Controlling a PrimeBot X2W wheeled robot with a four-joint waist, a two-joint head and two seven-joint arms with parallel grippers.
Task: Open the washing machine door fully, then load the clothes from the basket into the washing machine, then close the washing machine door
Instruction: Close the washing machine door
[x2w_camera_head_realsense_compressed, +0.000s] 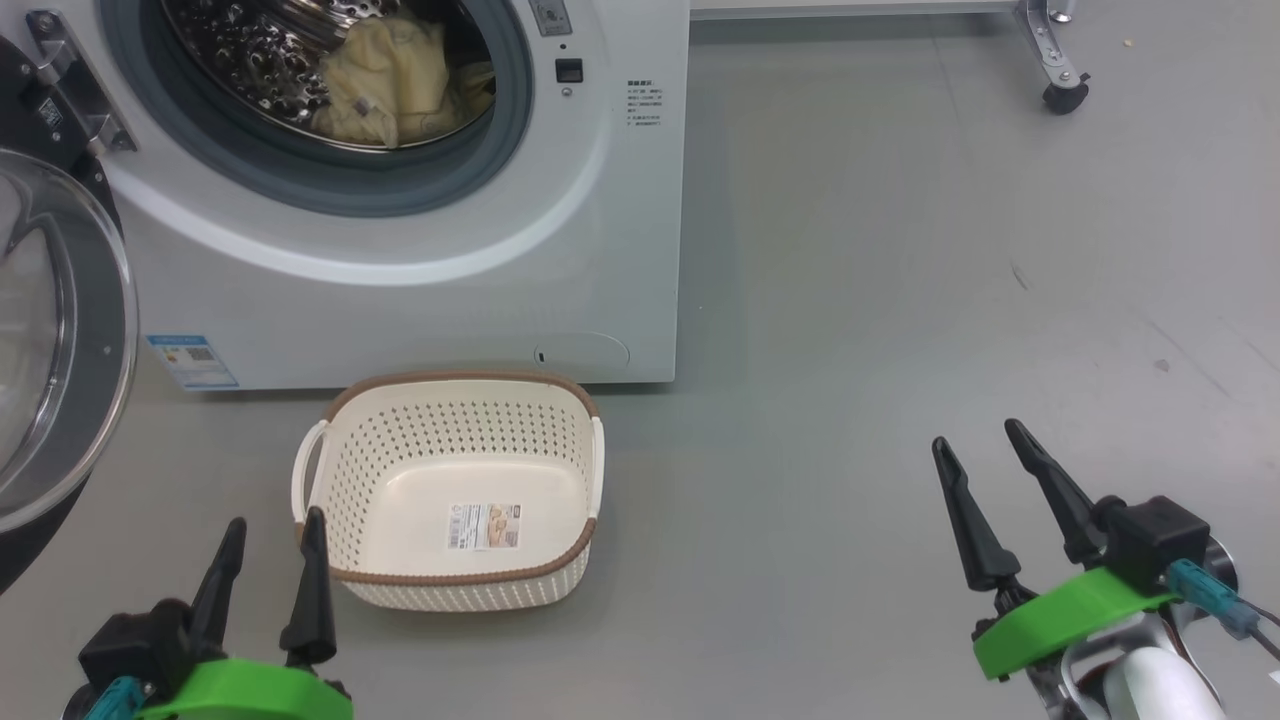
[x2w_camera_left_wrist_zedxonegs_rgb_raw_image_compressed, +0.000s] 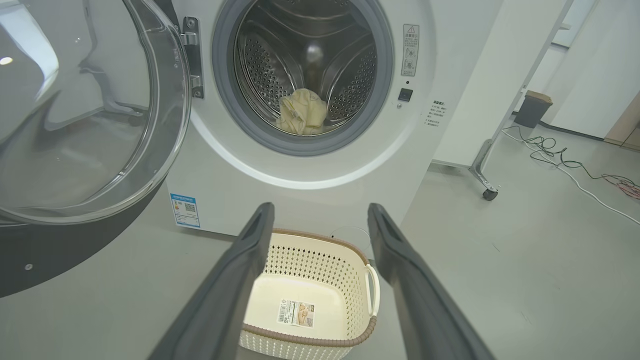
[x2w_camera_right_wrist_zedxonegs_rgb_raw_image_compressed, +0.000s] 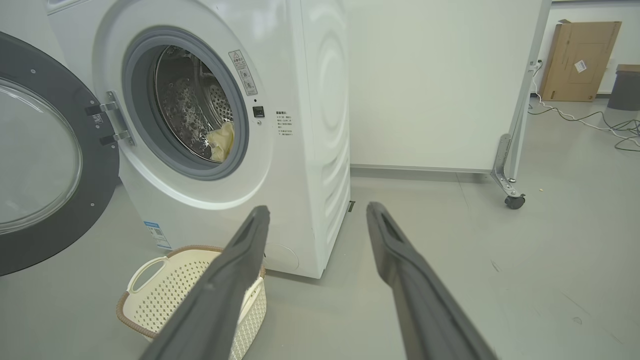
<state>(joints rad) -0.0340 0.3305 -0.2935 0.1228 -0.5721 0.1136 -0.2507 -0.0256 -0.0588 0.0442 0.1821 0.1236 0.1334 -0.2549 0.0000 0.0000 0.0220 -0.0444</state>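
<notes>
Altogether one basket (x2w_camera_head_realsense_compressed: 440, 455), one washing machine (x2w_camera_head_realsense_compressed: 420, 300), one door (x2w_camera_head_realsense_compressed: 60, 340).

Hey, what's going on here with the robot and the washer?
The robot is doing a laundry load. The washing machine door stands wide open, the cream-yellow clothes lie in the drum, and the basket on the floor before the washing machine is empty. The left gripper and the right gripper are open and hold nothing. Closing the door is what is left.
</notes>
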